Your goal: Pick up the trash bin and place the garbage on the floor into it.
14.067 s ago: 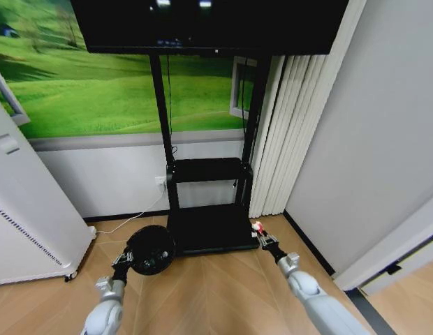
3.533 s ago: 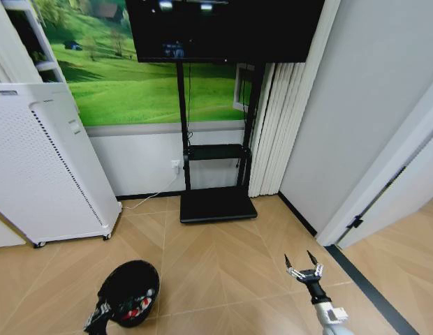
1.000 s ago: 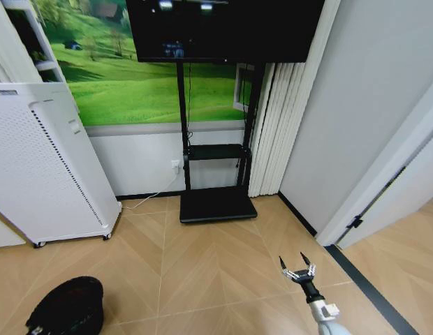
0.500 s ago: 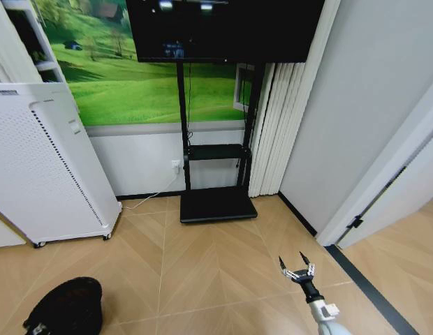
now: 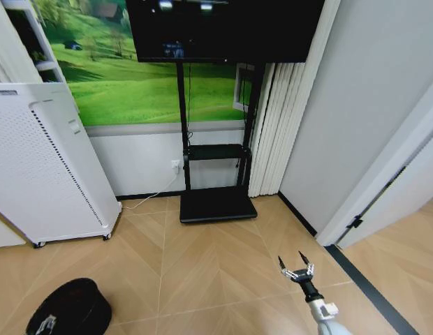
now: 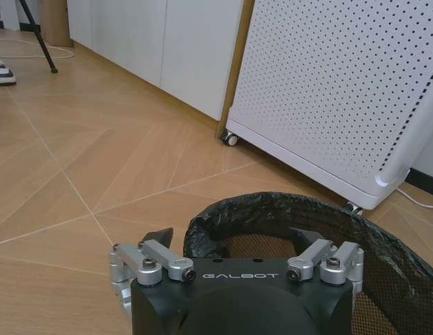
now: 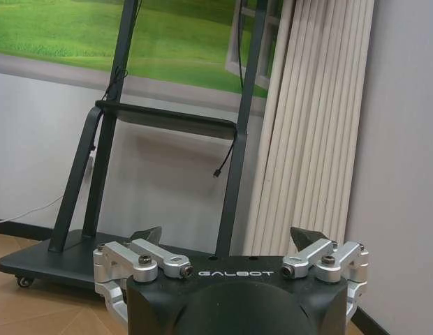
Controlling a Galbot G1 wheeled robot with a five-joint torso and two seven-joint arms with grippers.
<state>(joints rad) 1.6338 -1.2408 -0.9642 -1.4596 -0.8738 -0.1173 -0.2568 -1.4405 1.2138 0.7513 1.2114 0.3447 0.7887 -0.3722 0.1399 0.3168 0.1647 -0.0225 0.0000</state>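
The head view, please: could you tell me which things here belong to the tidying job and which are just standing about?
Job:
- trash bin, on the floor lower left
- left gripper, open at the bin's rim
- right gripper, open, empty

Standing about:
- white perforated appliance
- TV stand
- curtain

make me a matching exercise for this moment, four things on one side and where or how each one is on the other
Things:
1. trash bin
2. right tool
3. white perforated appliance
4. TV stand base

Places or states:
A. open, empty, held above the wood floor on the robot's right
B. standing upright by the wall on the left
C. flat and black, by the wall under the screen
D. low at the robot's left, with the left tool open at its rim

Pairs: 1-D, 2-A, 3-B, 4-C
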